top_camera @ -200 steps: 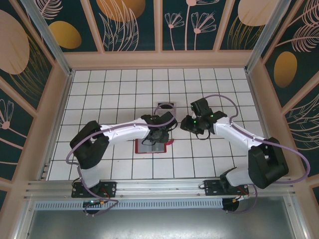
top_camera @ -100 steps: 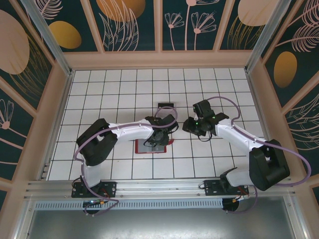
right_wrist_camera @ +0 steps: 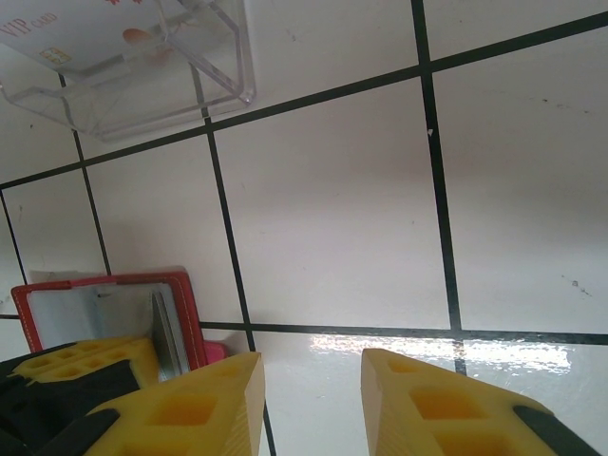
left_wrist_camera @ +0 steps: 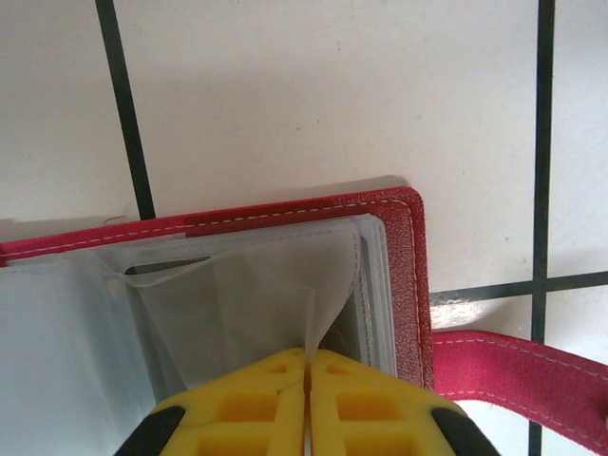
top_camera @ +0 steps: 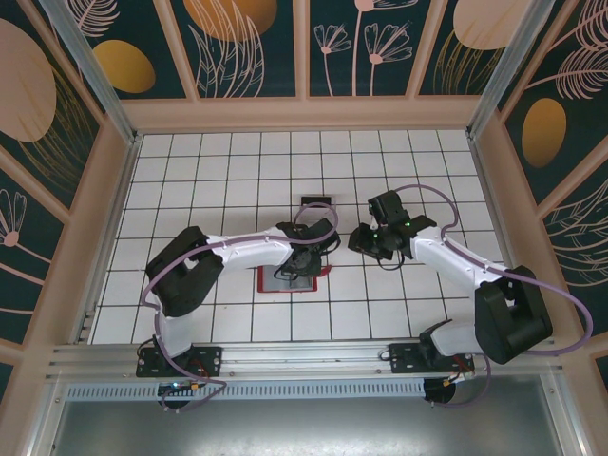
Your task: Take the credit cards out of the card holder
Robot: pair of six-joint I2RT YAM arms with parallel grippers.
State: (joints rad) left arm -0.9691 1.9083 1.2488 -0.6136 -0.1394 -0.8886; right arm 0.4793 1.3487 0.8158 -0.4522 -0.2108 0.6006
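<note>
Just beyond the arm bases, the white tiled table (top_camera: 218, 171) lies bare on both flanks, with free tiles running out to the wooden side rails (top_camera: 122, 190). The flat red folding card holder (top_camera: 285, 285) lies open a few tiles out, near the middle, its grey inner face up and its red strap tab (left_wrist_camera: 518, 370) trailing off the right edge onto open tile. The left arm sweeps in low from the left, elbow bent. The left gripper (left_wrist_camera: 306, 375) points down at the holder's corner, its yellow fingers pressed together on a thin pale sheet (left_wrist_camera: 285, 304) lifted from inside. Whether that sheet is a sleeve or a card cannot be told. The right arm bends in from the right, and the right gripper (right_wrist_camera: 313, 399) hovers over bare tile just beside the holder, jaws partly apart and empty. Farther out stands a clear plastic stand (right_wrist_camera: 223, 47) with a pale printed card (right_wrist_camera: 85, 33) in it, open tiles behind it.
</note>
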